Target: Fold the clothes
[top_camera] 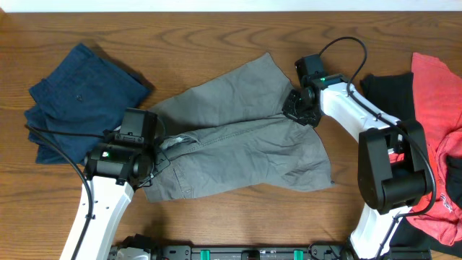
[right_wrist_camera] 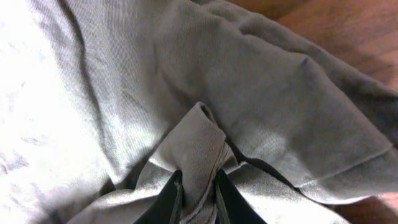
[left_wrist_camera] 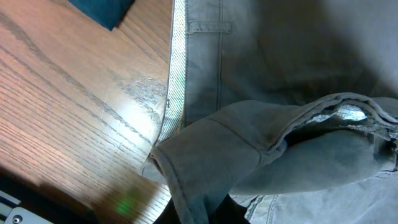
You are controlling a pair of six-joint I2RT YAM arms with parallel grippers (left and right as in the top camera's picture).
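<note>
1. Plainly at mid-table: grey shorts, spread mostly flat on the wood, long axis running left to right and tilted a little toward the far right
2. Waist end pointing left, toward the near-left corner; both legs pointing right, one fanned out to the far edge, the other toward the near right, hems apart
3. Along the waist in the left wrist view: waistband with its pale lining turned up to the camera, lying on the wood, and a loose fold of grey cloth lifted above it
4. At that waist end: left gripper, clenched on the raised fold of the grey shorts, cloth only at its fingers
5. At the right side of the shorts, where the far leg meets the near one: right gripper, clamped on a narrow ridge of grey cloth; in the right wrist view, two dark fingers pressing that ridge from both sides
6. Outward to the left: navy shorts, a folded stack near the far-left corner, very close to the grey waist end, contact not clear
7. Outward to the right edge: coral-red piece lying partly over a black piece, apart from the grey shorts, with the right arm between
</note>
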